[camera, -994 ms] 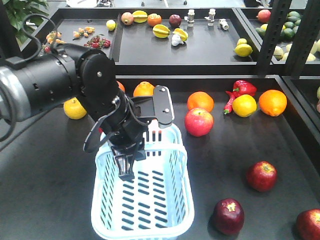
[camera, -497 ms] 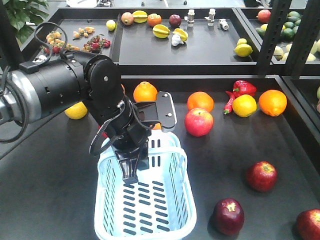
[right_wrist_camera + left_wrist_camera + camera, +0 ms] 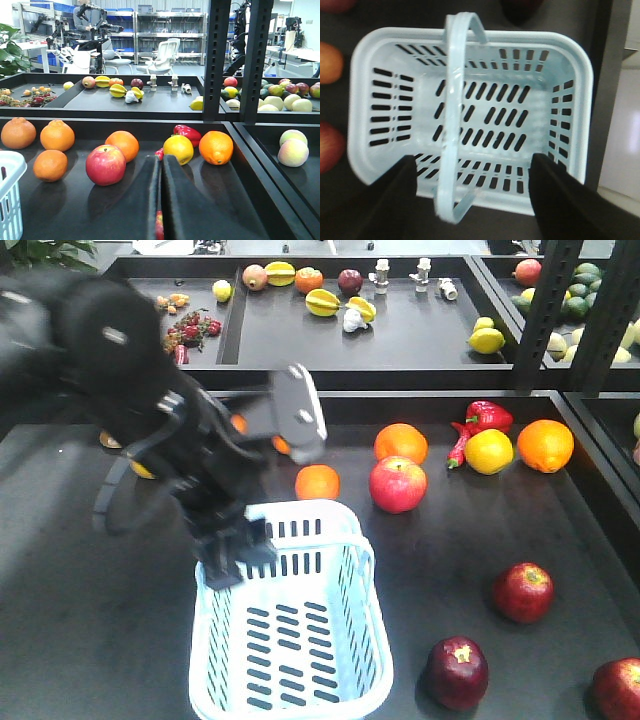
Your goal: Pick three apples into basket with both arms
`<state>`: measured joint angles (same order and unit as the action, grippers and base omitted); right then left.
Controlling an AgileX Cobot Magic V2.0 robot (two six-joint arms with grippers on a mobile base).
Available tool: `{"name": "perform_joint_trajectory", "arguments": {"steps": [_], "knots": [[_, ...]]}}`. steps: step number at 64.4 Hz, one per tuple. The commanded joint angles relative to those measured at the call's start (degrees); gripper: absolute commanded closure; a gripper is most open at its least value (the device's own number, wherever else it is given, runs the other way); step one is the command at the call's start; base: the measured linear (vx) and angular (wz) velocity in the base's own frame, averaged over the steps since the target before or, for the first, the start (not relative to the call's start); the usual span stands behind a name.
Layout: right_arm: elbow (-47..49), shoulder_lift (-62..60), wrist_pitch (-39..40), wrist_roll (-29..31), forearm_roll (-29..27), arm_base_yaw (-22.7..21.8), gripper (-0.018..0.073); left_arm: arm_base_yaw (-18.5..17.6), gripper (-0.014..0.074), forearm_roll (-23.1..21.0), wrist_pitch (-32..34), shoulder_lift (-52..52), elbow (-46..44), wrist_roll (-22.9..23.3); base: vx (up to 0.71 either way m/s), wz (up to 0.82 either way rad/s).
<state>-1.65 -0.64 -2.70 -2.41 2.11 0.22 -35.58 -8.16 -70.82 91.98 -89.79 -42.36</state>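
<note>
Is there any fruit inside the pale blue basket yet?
No, the left wrist view looks straight down into the basket, and only its bare slotted bottom shows.

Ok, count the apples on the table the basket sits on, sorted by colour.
Dark red apples: 3
Pinkish-red apples: 2
Total: 5, none of them in the basket.

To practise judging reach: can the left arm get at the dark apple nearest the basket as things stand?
Probably yes. That apple lies uncovered beside the basket, and the left gripper hangs open above the basket, so only the basket lies between.
</note>
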Motion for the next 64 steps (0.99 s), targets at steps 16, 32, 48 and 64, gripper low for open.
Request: {"name": "perform_joint_trajectory", "arguments": {"steps": [16,32,48,64], "knots": [[-0.24,-0.67,4.25,0.03,0.50,-0.25,0.0567,8.37,0.0234,1.85,-0.92,-14.32,9.08,5.48,0.00,0.00],[-0.24,-0.67,4.25,0.03,0.50,-0.25,0.0567,14.18,0.0595,-1.34,2.54,-20.57,20.32,1.76,0.00,0.00],[-0.24,-0.67,4.25,0.03,0.50,-0.25,0.0567,15.20,0.0606,-2.20,1.99,-21.71,20.70,1.61,0.00,0.00],[-0.24,-0.67,4.25,0.03,0.50,-0.25,0.0567,15.20,0.0604,-2.20,2.41,-21.72,20.70,1.61,0.00,0.00]]}}
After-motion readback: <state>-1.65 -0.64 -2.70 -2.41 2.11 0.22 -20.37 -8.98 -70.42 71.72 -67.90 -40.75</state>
